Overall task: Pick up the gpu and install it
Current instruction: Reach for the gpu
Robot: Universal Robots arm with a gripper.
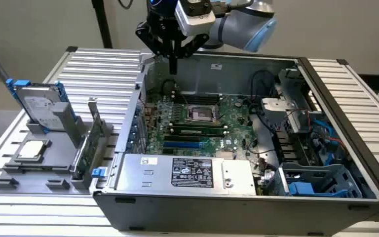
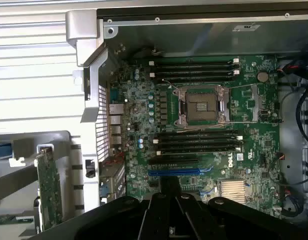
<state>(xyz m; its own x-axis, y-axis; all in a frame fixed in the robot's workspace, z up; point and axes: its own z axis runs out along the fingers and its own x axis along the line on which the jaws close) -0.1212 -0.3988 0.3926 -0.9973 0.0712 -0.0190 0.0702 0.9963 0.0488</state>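
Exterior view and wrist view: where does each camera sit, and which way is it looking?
Exterior view: off the arm, raised, looking down at an angle on the open computer case and the parts stand on the exterior view's left; the arm and gripper show above the case.
Wrist view: on the wrist, looking straight down into the case at the motherboard, with the gripper in the foreground.
Shared: the motherboard, the gripper, and the gpu standing in the stand.

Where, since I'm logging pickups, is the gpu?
At the exterior view's left, the gpu stands on edge in the grey holder, beside the computer case.
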